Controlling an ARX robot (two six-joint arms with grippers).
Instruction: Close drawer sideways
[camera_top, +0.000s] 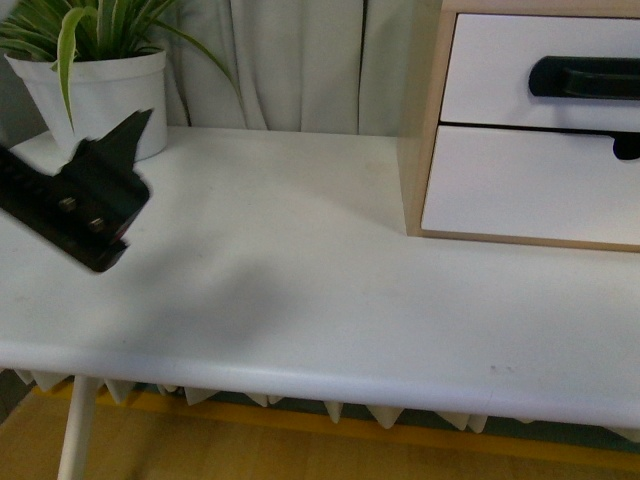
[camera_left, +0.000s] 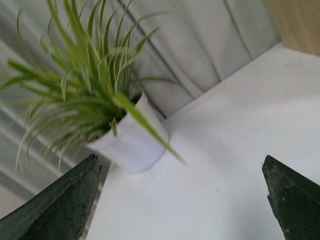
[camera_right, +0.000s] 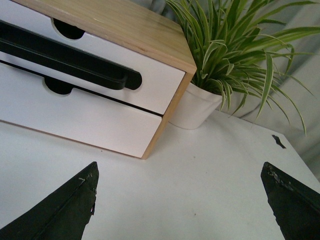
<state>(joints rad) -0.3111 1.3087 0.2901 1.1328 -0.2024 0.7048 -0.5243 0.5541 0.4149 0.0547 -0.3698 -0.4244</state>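
The drawer (camera_top: 495, 70) is the upper white front in the light-wood cabinet (camera_top: 420, 150) at the back right of the table. Its long black bar handle (camera_top: 585, 77) runs out of frame to the right. From the right wrist view the drawer (camera_right: 150, 85) and its handle (camera_right: 75, 60) look about level with the lower front, and no drawer sides show. My left gripper (camera_top: 112, 150) hovers open at the far left, far from the cabinet. It faces the plant, with nothing between the fingers (camera_left: 180, 165). My right gripper (camera_right: 180, 170) is open over bare table, short of the cabinet's corner.
A white pot (camera_top: 100, 95) with a striped green plant stands at the back left, well apart from the cabinet. The lower white drawer front (camera_top: 530, 185) has only a dark notch. The white table (camera_top: 300, 270) ends in a rounded front edge. Pale curtains (camera_top: 300, 60) hang behind.
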